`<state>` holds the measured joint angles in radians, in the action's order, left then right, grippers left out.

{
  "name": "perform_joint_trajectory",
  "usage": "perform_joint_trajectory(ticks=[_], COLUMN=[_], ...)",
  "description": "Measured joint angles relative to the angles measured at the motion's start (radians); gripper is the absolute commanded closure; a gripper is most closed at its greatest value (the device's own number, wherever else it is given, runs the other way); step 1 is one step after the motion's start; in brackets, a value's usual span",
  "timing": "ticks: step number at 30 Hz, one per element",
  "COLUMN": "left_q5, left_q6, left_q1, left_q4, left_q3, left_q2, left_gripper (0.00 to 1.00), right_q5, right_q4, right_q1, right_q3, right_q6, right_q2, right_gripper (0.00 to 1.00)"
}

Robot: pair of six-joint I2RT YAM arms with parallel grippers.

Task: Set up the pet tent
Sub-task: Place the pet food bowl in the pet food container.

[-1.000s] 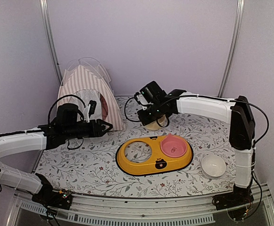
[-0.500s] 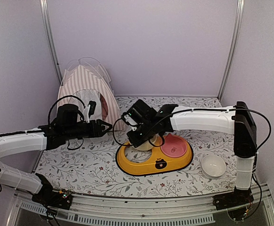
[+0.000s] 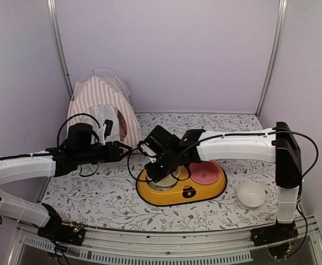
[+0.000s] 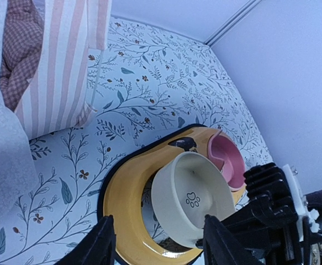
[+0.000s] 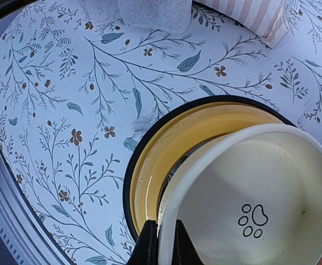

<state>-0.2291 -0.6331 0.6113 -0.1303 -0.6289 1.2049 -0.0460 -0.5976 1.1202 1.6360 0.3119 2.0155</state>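
Note:
The pink-and-white striped pet tent (image 3: pixel 101 105) stands at the back left, its white poles arching above it. In the left wrist view I see its striped wall (image 4: pixel 67 66), a pink checked cushion (image 4: pixel 18 55) inside it and the sheer curtain (image 4: pixel 6 160). My left gripper (image 3: pixel 125 149) is open and empty, just right of the tent's front; in its own view (image 4: pixel 161 245) the jaws stand wide apart. My right gripper (image 3: pixel 159 170) is shut on the rim of a cream paw-print bowl (image 5: pixel 260 204), held tilted over the empty hole of the yellow feeder (image 5: pixel 166 149).
The yellow feeder (image 3: pixel 199 190) lies mid-table with a pink bowl (image 3: pixel 206 172) in its right hole. A white bowl (image 3: pixel 251 194) sits at the right front. The cream bowl (image 4: pixel 191 196) and right arm lie close in front of my left gripper. Walls enclose the flowered mat (image 3: pixel 94 193).
My right arm has carried the cream bowl from behind the feeder forward and left, to over the feeder's empty left hole. The left arm and the tent have not moved.

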Motion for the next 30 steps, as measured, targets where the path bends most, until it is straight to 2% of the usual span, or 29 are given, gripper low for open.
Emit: perform_joint_trajectory(ticks=[4, 17, 30], left_q5=[0.002, 0.002, 0.001], left_q6=[-0.002, -0.006, -0.007], left_q1=[0.0, 0.0, 0.0], left_q4=[0.0, -0.006, -0.008], left_q3=[0.006, 0.006, 0.006], left_q2=[0.0, 0.0, 0.019], left_gripper=[0.45, 0.45, 0.45], right_q5=[0.0, -0.005, -0.004], right_q4=[0.0, 0.024, 0.046], right_q1=[0.005, 0.011, 0.012], right_q3=[-0.006, -0.009, -0.055], right_q6=[0.006, 0.01, 0.032], right_q2=[0.003, 0.024, 0.005], right_gripper=[0.97, 0.63, 0.53])
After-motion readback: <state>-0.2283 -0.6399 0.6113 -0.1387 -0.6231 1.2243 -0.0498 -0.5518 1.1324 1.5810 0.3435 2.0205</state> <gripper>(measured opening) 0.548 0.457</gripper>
